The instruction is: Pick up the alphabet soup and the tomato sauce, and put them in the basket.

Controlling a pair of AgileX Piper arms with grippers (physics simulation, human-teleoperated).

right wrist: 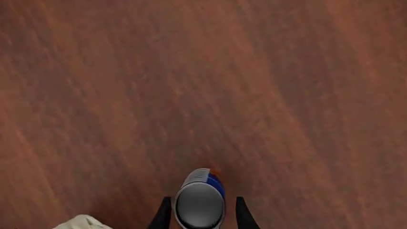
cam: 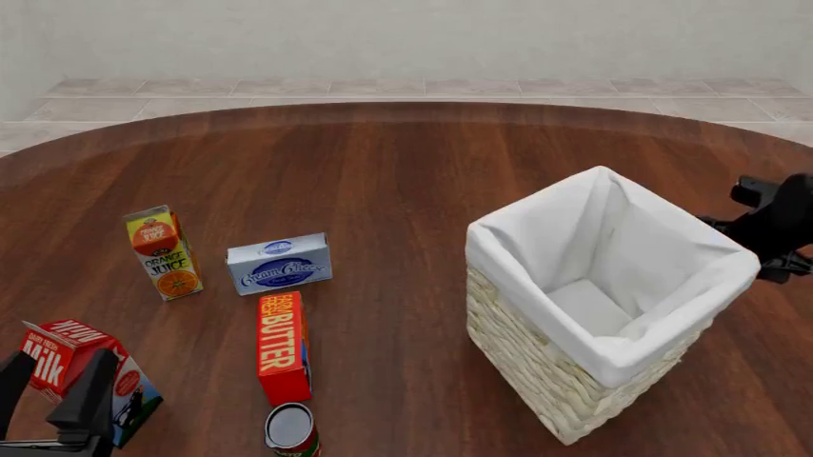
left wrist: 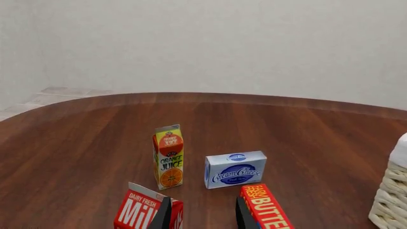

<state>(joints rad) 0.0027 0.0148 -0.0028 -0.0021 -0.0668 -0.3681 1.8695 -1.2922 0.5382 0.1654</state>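
Note:
The alphabet soup (right wrist: 199, 200), a blue-labelled can with a silvery top, sits between the fingers of my right gripper (right wrist: 200, 217), which is open around it as it stands on the table. In the front view my right arm (cam: 772, 228) is just behind the basket's right side and the can is hidden. The basket (cam: 610, 357) stands at the right with an empty white lining; a bit of its cloth (right wrist: 79, 222) shows in the right wrist view. The tomato sauce (cam: 291, 428) stands at the front edge, just before the butter box. My left gripper (left wrist: 203, 220) is open and empty at the front left.
An orange juice carton (cam: 163, 252), a cream cheese box (cam: 280, 264), a butter box (cam: 282, 345) lying flat and a milk carton (cam: 67, 350) fill the left half. My left arm (cam: 76, 405) is beside the milk. The basket's edge (left wrist: 391, 200) shows in the left wrist view.

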